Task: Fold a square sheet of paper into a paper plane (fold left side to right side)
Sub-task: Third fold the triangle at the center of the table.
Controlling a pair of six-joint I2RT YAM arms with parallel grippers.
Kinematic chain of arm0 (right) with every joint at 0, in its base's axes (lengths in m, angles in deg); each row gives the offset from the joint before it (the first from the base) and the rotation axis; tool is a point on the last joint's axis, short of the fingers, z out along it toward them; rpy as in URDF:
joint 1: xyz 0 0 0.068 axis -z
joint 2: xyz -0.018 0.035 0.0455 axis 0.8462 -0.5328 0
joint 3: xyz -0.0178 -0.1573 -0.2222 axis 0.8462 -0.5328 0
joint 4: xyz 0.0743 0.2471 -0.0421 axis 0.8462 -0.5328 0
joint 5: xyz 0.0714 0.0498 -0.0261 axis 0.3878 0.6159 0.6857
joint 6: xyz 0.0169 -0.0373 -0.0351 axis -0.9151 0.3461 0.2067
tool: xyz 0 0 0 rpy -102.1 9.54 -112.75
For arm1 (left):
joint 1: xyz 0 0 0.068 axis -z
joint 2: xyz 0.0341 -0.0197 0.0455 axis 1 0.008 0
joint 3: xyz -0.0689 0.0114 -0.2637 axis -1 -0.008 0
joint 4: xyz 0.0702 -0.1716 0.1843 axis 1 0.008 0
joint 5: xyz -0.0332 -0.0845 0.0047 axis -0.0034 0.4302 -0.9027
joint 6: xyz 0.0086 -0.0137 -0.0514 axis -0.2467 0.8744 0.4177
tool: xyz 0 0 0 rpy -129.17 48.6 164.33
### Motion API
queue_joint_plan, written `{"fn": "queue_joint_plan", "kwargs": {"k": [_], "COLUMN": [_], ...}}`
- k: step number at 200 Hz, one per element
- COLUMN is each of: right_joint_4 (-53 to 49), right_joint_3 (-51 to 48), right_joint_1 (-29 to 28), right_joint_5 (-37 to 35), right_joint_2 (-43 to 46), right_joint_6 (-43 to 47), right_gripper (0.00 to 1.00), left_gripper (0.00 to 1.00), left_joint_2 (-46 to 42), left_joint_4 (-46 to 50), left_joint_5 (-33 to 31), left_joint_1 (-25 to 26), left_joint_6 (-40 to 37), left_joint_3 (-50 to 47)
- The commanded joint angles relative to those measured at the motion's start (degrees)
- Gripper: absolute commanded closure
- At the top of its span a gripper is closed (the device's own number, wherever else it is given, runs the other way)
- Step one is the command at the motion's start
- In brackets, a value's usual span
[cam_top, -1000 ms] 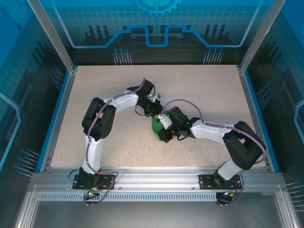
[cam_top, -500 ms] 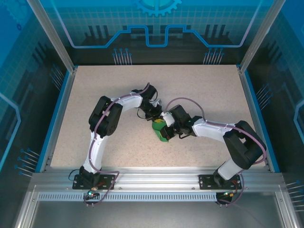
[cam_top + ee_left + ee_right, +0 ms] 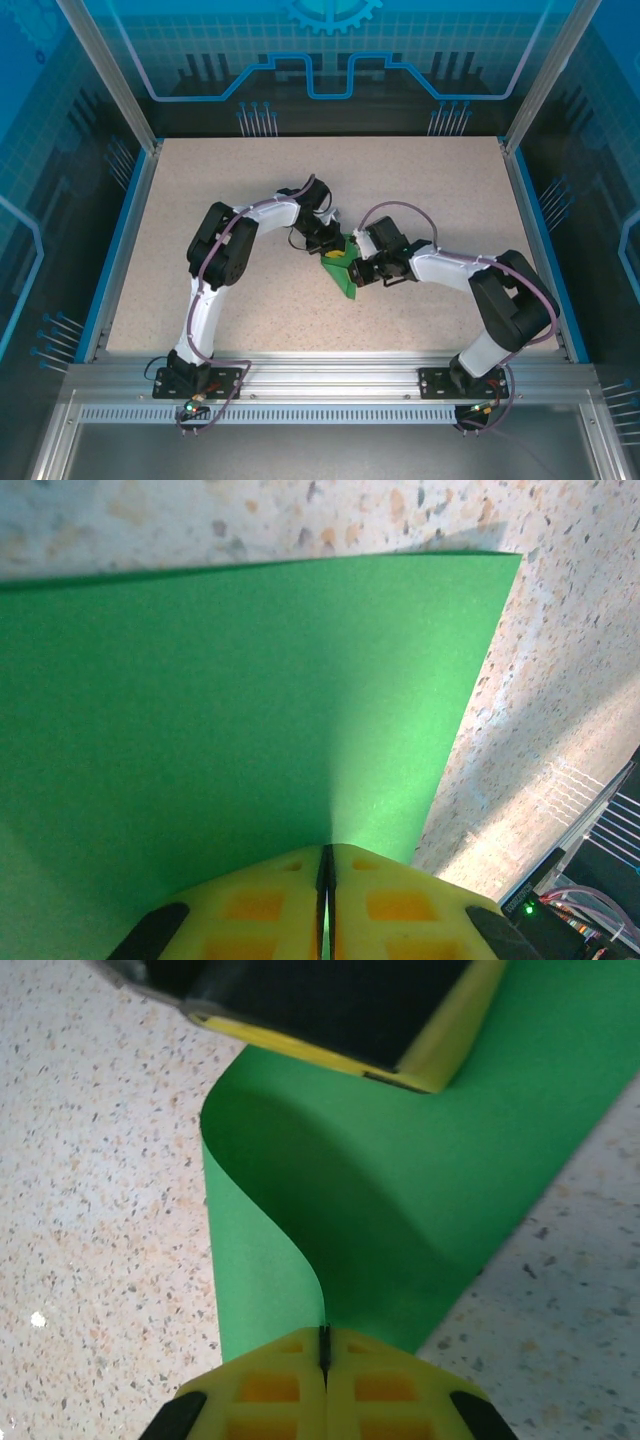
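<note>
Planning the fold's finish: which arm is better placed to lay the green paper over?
Probably right: the right end effector pinches the paper at an edge where it curls over; the left end effector presses down a flat stretch, better for anchoring.

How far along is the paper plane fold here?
Early. Done: the green sheet is gripped and curved. In hand: right gripper only, shut on it, bending it over; the left gripper presses the sheet down. Left: pressing the crease, all later folds; no dart yet.
</note>
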Motion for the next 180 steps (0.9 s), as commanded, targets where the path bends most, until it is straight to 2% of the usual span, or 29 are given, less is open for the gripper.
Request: {"fn": "queue_joint_plan", "kwargs": {"k": [1,180], "right_joint_4": [-0.88,-2.63], "right_joint_3": [0.75,4.27], "right_joint_1": [1.36,3.13], "right_joint_5": [-1.14,-2.26], "right_joint_2": [-0.72,-5.56], "right_joint_6": [-1.56,-1.60], "right_gripper": [1.00,1.00], "left_gripper": [0.89,0.89], "left_joint_2": [1.98,2.06], "left_joint_4": [1.55,1.71], "left_joint_5": [-1.68,-1.50], "left_joint_1": [0.34,0.53], "left_joint_6": [-1.29,-1.19], "left_joint_3": [-0.57,-0.34]}}
